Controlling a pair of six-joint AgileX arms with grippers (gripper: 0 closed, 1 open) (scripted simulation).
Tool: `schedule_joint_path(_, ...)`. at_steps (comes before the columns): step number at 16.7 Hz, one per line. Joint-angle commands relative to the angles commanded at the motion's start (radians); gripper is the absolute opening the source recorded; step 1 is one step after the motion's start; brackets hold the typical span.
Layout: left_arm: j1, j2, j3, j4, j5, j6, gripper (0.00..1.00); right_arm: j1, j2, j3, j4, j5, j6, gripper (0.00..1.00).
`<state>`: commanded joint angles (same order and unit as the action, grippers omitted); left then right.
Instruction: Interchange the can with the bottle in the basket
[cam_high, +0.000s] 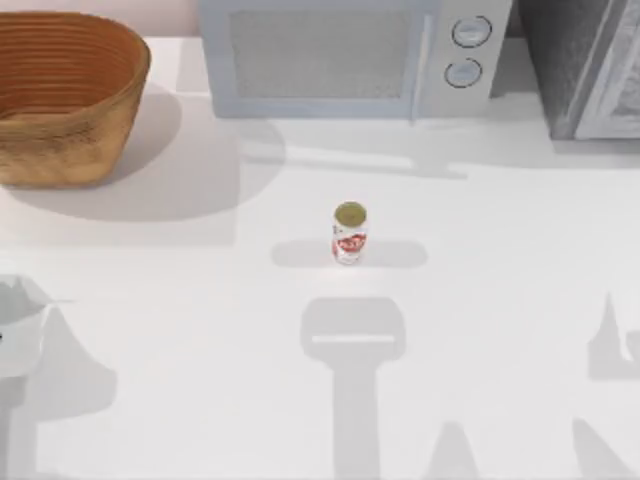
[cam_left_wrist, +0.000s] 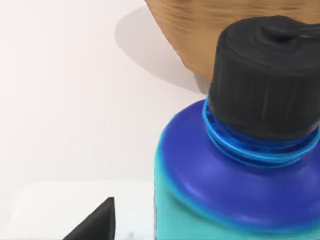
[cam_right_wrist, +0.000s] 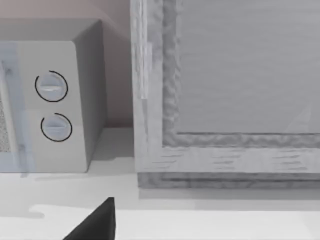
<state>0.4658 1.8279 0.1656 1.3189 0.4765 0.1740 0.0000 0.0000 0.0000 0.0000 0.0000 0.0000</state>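
the can stands upright mid-table, gold top up. the bottle fills the left wrist view, cap toward the basket; grip cannot be told.

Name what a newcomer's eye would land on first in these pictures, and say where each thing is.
The can stands upright and alone near the middle of the white table. The wicker basket fills the far left corner, with a microwave along the back edge to its right. In the left wrist view the bottle looms very close, its dark cap toward the basket.
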Motion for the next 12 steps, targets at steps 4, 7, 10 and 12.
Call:
schedule_joint_path(4,-0.063,0.117,0.105,0.022,-0.058,-0.023,1.0,0.0,0.0,0.0,0.0,0.0,0.0,1.0)
schedule_joint_path(7,-0.092,0.167,0.152,0.03,-0.084,-0.033,1.0,0.0,0.0,0.0,0.0,0.0,0.0,1.0)
schedule_joint_path(10,-0.092,0.168,0.152,0.03,-0.084,-0.033,1.0,0.0,0.0,0.0,0.0,0.0,0.0,1.0)
schedule_joint_path(12,-0.092,0.168,0.152,0.03,-0.084,-0.033,0.85,0.0,0.0,0.0,0.0,0.0,0.0,1.0)
